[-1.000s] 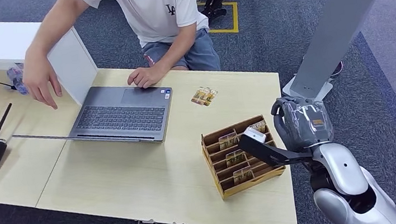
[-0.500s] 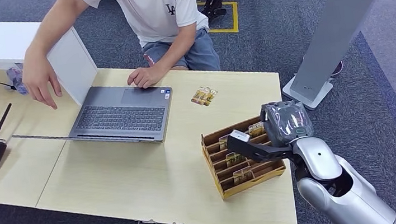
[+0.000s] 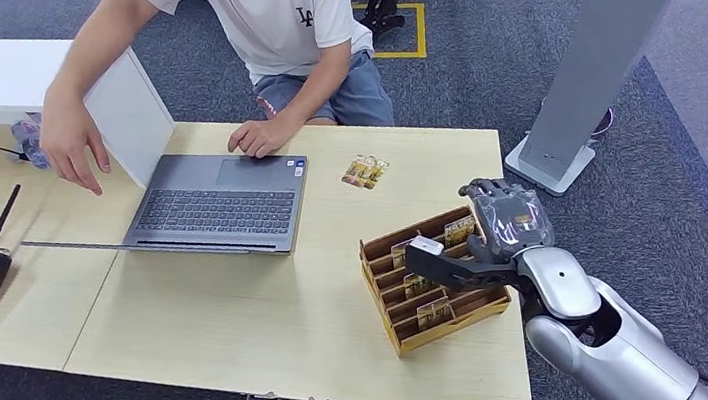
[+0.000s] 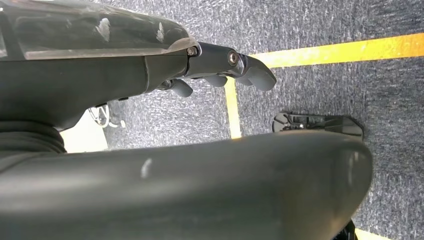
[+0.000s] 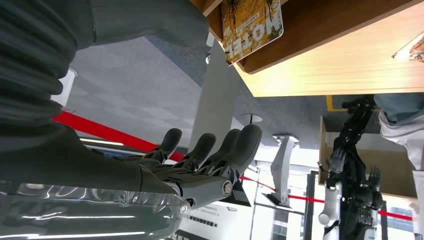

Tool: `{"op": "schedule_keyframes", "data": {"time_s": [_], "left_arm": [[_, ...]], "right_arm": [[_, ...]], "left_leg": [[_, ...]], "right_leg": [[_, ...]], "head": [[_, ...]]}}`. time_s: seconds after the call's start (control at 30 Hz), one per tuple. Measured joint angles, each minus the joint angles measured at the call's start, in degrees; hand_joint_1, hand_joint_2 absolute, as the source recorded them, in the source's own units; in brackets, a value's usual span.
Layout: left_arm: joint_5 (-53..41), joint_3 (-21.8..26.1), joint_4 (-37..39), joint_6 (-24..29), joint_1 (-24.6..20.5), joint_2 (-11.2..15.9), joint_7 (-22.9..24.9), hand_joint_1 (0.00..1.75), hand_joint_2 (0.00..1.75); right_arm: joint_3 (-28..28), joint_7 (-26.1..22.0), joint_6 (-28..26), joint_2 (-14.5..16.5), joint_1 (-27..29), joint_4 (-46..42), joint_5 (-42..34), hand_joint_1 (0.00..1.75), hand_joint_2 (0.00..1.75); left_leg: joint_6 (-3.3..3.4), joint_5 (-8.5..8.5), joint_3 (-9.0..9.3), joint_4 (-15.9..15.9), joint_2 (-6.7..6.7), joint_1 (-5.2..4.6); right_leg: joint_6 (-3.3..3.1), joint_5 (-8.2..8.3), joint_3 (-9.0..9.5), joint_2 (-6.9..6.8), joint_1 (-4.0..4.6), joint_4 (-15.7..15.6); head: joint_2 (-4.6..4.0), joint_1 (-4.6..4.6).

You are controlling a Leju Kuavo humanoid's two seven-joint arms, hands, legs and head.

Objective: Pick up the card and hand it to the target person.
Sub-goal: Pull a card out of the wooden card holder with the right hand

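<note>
Your right hand [image 3: 494, 229] hovers over the far right corner of the card rack [image 3: 397, 328], fingers spread and holding nothing, thumb reaching across the slots. The cards [image 3: 420, 282] stand upright in their rows so an edge can be pinched from above. Your left hand [image 4: 220, 65] hangs over the floor, fingers loosely apart and empty. The person [image 3: 280, 27] sits beyond the laptop [image 3: 215, 204].

Silver right arm [image 3: 597, 333], grey ribbed cover, dark fingers [image 5: 235, 145].
</note>
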Motion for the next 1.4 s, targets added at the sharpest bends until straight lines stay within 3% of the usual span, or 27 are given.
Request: {"op": "schedule_keyframes", "data": {"time_s": [1.4], "left_arm": [[0.42,0.00,0.00,-0.15,0.05,0.00,-0.27,0.00,0.00]], "right_arm": [[3.51,-1.22,-0.85,1.19,-1.38,6.08,-2.73,0.76,1.75]], "left_leg": [[0.00,0.00,0.00,0.00,0.00,0.00]], "right_leg": [[0.00,0.00,0.00,0.00,0.00,0.00]], "head": [[0.00,0.01]]}}
